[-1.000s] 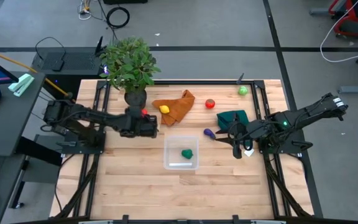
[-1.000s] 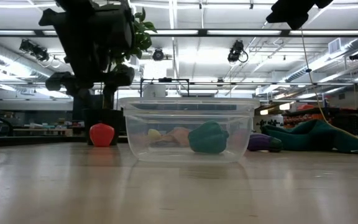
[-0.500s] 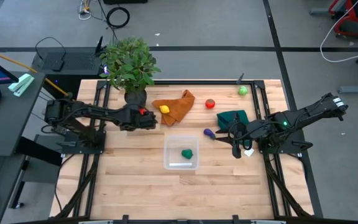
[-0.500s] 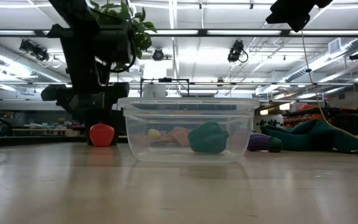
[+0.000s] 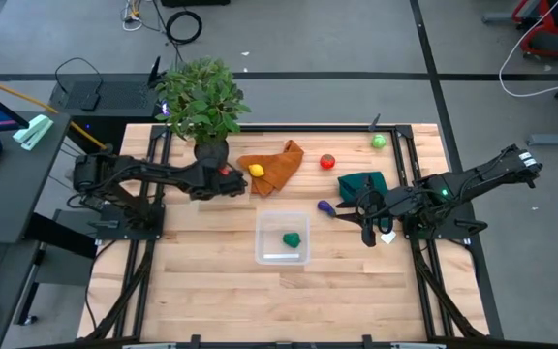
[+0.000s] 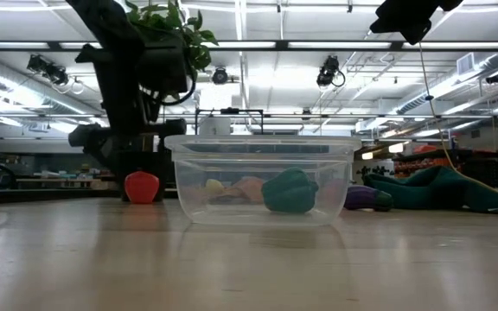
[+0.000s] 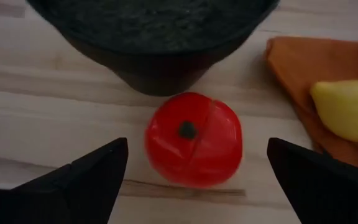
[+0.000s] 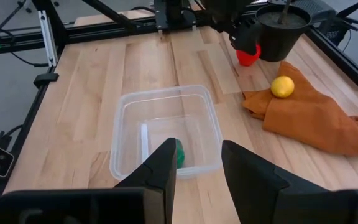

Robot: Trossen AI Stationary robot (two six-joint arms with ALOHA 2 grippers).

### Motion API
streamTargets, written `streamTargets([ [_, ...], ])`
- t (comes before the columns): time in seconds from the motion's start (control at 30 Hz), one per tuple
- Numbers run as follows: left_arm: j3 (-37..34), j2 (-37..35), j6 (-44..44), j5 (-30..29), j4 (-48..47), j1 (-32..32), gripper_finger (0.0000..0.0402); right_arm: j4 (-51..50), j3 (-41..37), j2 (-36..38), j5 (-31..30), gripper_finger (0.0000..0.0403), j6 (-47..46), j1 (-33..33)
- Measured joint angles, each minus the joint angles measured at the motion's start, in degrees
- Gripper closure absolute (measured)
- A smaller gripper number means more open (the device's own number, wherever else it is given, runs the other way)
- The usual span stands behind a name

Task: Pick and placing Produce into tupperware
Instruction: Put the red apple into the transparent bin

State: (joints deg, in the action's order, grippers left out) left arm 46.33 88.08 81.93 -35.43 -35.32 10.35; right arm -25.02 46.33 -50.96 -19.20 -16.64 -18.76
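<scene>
The clear tupperware (image 5: 282,237) sits mid-table with a green toy (image 5: 293,238) inside. My left gripper (image 7: 191,190) is open above a red tomato toy (image 7: 193,139), which rests on the wood beside the plant pot (image 7: 154,37); its fingers stand on either side of the tomato without touching it. A yellow lemon (image 5: 256,170) lies on the orange cloth (image 5: 277,163). A second red toy (image 5: 328,162), a green one (image 5: 379,142) and a purple one (image 5: 326,206) lie on the table. My right gripper (image 8: 197,171) waits slightly open at the table's right.
The leafy potted plant (image 5: 201,102) stands right behind the tomato. A dark green cloth (image 5: 361,184) lies by the right arm, near the purple toy. Bare wood stretches along the table's near side around the tupperware (image 6: 262,181).
My left gripper has moved a little toward the table's far edge and down, to over the red tomato by the pot. It has opened wider. No toy has moved.
</scene>
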Motion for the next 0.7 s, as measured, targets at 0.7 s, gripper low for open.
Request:
streamTargets([
  [0.7,0.0,4.63,-0.59,1.3,2.56,0.48,0.0004,-0.24,-0.07,0.0,0.06,0.0308,-0.53,0.0],
])
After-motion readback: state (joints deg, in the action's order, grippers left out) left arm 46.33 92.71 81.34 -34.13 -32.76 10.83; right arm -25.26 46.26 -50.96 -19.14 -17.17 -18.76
